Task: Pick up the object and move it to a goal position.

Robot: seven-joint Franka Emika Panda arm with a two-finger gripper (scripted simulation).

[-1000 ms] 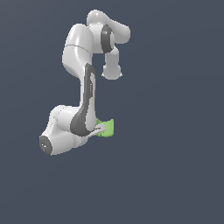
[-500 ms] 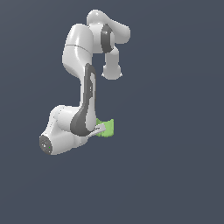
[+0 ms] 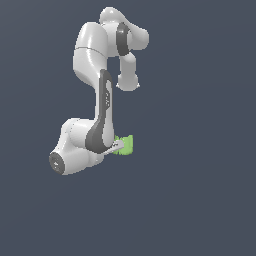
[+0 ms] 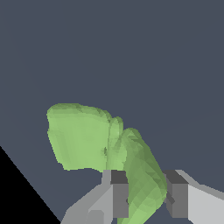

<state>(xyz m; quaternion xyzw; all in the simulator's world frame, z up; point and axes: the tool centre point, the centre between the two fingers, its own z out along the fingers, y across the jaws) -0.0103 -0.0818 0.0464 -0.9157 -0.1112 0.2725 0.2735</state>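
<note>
Against flat slate-grey backdrop, pincer (image 4: 146, 200) gripping green object (image 4: 87, 138)

Exterior view stands far off, framing the whole arm (image 3: 102, 107); wrist view looks close along the jaws

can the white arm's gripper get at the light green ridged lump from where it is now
Probably yes. In the wrist view the gripper already straddles the narrow end of the light-green ridged lump, one finger pad on each side, nothing between. Whether the pads are actually touching is unclear.
</note>
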